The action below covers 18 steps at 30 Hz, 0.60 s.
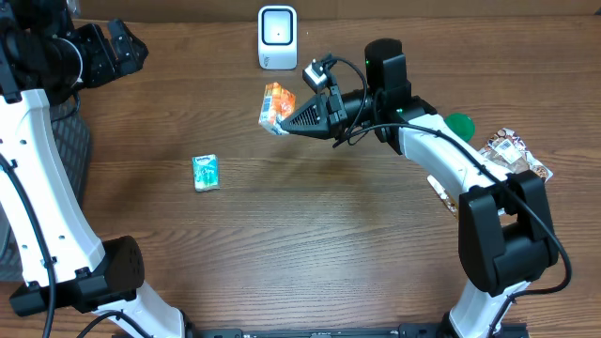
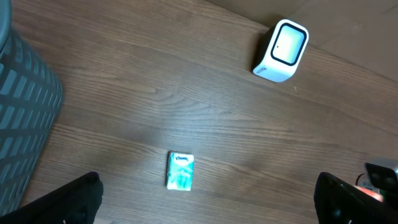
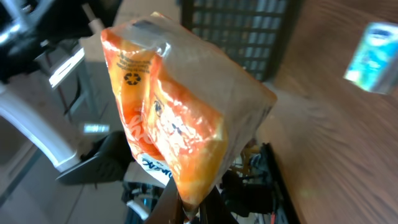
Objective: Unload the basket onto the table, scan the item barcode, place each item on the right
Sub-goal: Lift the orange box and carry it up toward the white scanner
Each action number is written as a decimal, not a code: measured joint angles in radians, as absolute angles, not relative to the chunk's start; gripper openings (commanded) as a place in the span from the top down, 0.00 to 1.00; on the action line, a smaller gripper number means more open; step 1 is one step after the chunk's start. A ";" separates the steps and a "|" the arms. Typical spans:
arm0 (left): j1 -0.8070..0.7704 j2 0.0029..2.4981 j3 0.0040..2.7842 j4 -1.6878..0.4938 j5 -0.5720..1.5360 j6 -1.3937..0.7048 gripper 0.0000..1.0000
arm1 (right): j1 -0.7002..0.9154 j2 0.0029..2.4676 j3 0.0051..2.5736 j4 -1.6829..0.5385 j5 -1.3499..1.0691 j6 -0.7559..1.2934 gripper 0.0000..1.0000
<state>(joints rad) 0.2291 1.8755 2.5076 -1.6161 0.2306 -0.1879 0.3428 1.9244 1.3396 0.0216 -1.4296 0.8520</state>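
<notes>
Near scanner (image 1: 277, 37), I see right gripper (image 1: 285, 120) clamped on bag (image 1: 276, 105), held aloft; left gripper (image 2: 208, 198) jaws wide apart, empty

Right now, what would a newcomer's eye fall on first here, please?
The orange snack bag stands out, pinched aloft in the right end effector before the white scanner at the back. Next comes the small teal packet, lying alone left of centre.
</notes>
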 measured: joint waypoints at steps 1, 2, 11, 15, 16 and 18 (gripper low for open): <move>0.229 1.876 2.508 -1.616 0.231 -0.188 0.00 | 0.343 1.925 1.340 -0.030 -1.409 0.824 0.96; 0.229 1.876 2.508 -1.616 0.231 -0.188 0.00 | 0.343 1.925 1.340 -0.067 -1.393 0.804 0.96; 0.229 1.876 2.508 -1.616 0.231 -0.188 0.00 | 0.343 1.938 1.414 -0.715 -0.999 0.492 0.96; 0.229 1.876 2.508 -1.616 0.231 -0.188 0.00 | 0.347 1.958 1.632 -0.993 -0.722 0.369 0.96; 0.229 1.876 2.508 -1.616 0.231 -0.188 0.00 | 0.349 1.958 1.721 -1.053 -0.620 0.345 0.96; 0.229 1.876 2.508 -1.617 0.231 -0.188 0.00 | 0.359 1.957 1.851 -1.091 -0.466 0.316 0.96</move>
